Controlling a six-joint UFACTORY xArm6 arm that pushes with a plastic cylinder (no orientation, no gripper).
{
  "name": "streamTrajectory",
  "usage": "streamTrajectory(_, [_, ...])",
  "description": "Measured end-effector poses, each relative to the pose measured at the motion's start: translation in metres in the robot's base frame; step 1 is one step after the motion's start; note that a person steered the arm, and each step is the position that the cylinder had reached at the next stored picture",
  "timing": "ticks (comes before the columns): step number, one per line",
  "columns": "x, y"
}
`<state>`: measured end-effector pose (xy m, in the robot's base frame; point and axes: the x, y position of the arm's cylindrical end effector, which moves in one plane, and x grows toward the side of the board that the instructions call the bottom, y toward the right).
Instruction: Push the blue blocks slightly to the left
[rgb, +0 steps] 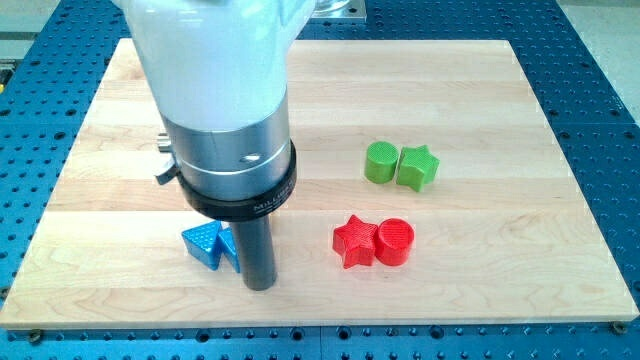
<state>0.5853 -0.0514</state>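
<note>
**Tip at right edge of blue pair, lower left of board**

Blue blocks: two, low in the lower left of the frame, on the wooden board (480, 110). The blue triangle (202, 243) shows in full; one corner points toward the frame's lower right, and its long edge runs roughly up-down along its right side. The second blue block (229, 249) sits just right of it, touching or nearly so; only a narrow wedge shows, so shape and long axis cannot be read. The pair lies roughly left-right.

My tip (260, 285): dark rod stands upright, its lower end at the frame's right side of the second blue block and slightly below it. Contact appears likely but cannot be confirmed. No pincer on this arm; just the bare rod, nothing clamped.

Hidden: the arm body (215, 90) covers the upper left centre of the board and is cut off at the frame's top. The rod hides the right part of the second blue block.

Others: green cylinder (380, 161) touching green star (418, 167), right of centre. Red star (354, 241) touching red cylinder (394, 241), below them. Both pairs well apart from the blue blocks.
</note>
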Motion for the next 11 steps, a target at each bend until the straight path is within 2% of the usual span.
streamTrajectory(2, [-0.008, 0.018])
streamTrajectory(5, [-0.015, 0.004])
streamTrajectory(7, [-0.031, 0.019])
streamTrajectory(11, [-0.031, -0.059])
